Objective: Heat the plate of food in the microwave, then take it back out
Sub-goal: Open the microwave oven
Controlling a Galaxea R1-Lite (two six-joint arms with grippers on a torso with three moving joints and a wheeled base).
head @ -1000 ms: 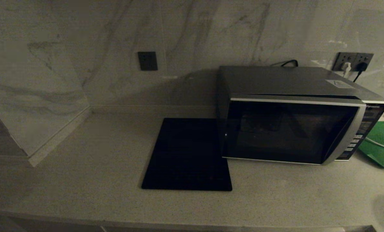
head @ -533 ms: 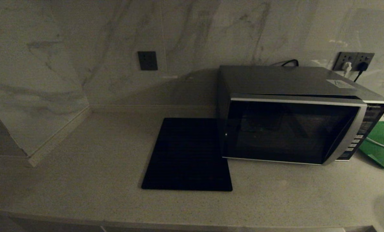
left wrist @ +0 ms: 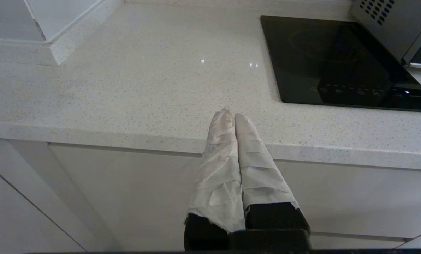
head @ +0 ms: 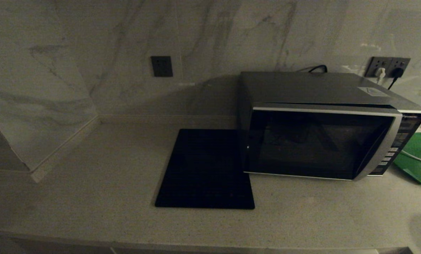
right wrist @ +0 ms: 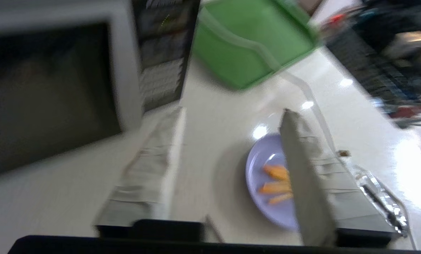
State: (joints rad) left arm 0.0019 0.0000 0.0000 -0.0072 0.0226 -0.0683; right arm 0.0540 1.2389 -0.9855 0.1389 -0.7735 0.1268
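While shut, microwave (head: 320,141) door facing forward

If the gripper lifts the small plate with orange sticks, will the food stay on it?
Probably only if kept level: the plate of food looks shallow with a low rim, so the loose orange sticks may slide when it tilts. Its glossy surface suggests a slippery, rigid, possibly breakable dish. The right gripper is open above it.
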